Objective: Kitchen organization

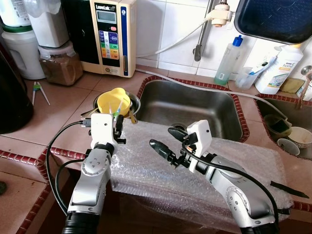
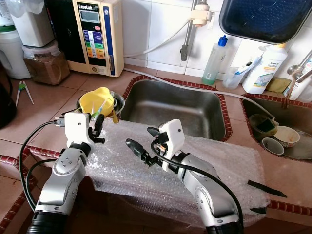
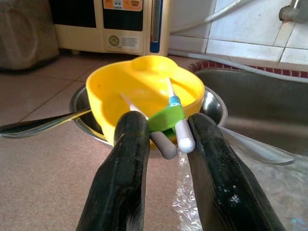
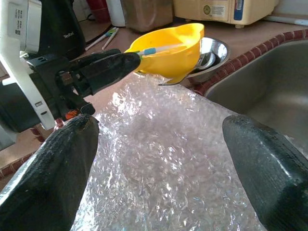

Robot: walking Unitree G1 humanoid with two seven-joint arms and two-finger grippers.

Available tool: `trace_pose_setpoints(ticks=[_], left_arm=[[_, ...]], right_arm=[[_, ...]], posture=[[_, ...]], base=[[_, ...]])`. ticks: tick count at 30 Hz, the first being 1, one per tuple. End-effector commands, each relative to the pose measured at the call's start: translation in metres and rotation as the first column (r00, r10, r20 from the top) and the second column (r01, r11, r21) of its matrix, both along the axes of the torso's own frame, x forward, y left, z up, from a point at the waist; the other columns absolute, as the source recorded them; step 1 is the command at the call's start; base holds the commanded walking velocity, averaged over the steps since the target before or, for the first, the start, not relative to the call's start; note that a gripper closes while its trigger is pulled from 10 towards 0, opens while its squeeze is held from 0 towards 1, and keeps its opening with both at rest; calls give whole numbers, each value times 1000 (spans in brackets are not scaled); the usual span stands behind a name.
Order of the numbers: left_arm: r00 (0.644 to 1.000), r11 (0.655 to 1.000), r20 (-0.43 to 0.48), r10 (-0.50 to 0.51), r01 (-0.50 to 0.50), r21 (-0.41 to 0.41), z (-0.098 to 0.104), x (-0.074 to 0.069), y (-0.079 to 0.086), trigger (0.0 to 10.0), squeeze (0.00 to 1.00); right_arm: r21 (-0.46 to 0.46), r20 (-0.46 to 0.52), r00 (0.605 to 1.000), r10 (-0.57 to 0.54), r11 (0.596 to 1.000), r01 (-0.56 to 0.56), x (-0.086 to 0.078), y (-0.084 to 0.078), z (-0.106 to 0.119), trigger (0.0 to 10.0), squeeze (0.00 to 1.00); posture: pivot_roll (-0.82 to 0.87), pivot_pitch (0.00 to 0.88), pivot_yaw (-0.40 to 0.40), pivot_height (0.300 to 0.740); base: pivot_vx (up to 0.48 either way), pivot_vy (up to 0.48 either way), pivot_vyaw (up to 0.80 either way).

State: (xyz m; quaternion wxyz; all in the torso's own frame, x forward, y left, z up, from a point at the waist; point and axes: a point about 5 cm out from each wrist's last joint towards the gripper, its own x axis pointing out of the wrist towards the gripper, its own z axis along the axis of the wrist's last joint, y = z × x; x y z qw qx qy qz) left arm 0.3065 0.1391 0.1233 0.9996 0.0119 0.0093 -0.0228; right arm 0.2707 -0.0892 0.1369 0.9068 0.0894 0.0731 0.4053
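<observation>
Bubble wrap [image 1: 195, 180] lies nearest; beyond it, the left gripper [image 3: 166, 132] pinches green-clipped chopsticks [image 3: 169, 120], long axis pointing into the yellow bowl [image 3: 144, 84]; right gripper [image 1: 168, 141] wide open

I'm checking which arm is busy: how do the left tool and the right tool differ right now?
The left tool is shut on the green training chopsticks, whose tips lie in the yellow bowl; the right tool is open and holds nothing. The left tool reaches toward that bowl at the counter's edge, while the right tool hovers over the bubble wrap by the sink. Both have two black fingers.
</observation>
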Motion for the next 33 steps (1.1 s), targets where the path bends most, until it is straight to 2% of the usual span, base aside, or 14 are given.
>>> trace_pose_setpoints(ticks=[1, 14, 16, 23, 27, 29, 30, 31, 32, 33], left_arm=[[999, 1000, 39, 7, -8, 17, 8, 3, -2, 0, 0], [987, 995, 145, 64, -74, 63, 21, 3, 7, 0, 0], [974, 991, 222, 37, -64, 114, 33, 3, 4, 0, 0], [953, 985, 298, -51, -1, 174, 44, 0, -9, 0, 0], [929, 973, 335, -155, 85, 216, 47, -3, -23, 0, 0], [920, 962, 346, -183, 96, 254, 48, -3, -27, 0, 0], [913, 955, 344, -219, 128, 268, 47, -3, -31, 0, 0], [913, 955, 344, -219, 128, 268, 47, -3, -31, 0, 0], [908, 949, 341, -244, 151, 277, 46, -4, -34, 0, 0], [908, 949, 341, -244, 151, 277, 46, -4, -34, 0, 0]], right_arm=[[4, 20, 1000, 13, 1000, -14, 0, -2, 7, 10000, 0], [9, 17, 1000, 15, 1000, -15, 0, -1, 7, 10000, 0], [16, 17, 1000, 7, 1000, -7, 2, -2, 8, 10000, 0], [66, 8, 1000, -29, 997, 28, 8, -5, 14, 10000, 0], [123, -3, 998, -64, 990, 64, 15, -9, 21, 10000, 0], [188, -18, 995, -100, 977, 101, 21, -12, 29, 10000, 0], [275, -38, 987, -157, 948, 161, 30, -18, 39, 10000, 0], [275, -38, 987, -157, 948, 161, 30, -18, 39, 10000, 0], [334, -59, 981, -187, 922, 196, 35, -21, 44, 10000, 0], [334, -59, 981, -187, 922, 196, 35, -21, 44, 10000, 0]], posture=[[-28, 0, -76, 740], [-26, 0, -78, 740], [-23, 0, -79, 740], [-22, 0, -77, 740], [-19, 0, -75, 740], [-18, 0, -75, 740], [-18, 0, -74, 740], [-18, 0, -74, 740], [-14, 0, -72, 740], [-14, 0, -72, 740]], base=[[0, 0, 0], [0, 0, 0], [0, 0, 0], [0, 0, 0], [0, 0, 0], [0, 0, 0], [0, 0, 0], [0, 0, 0], [0, 0, 0], [0, 0, 0]])
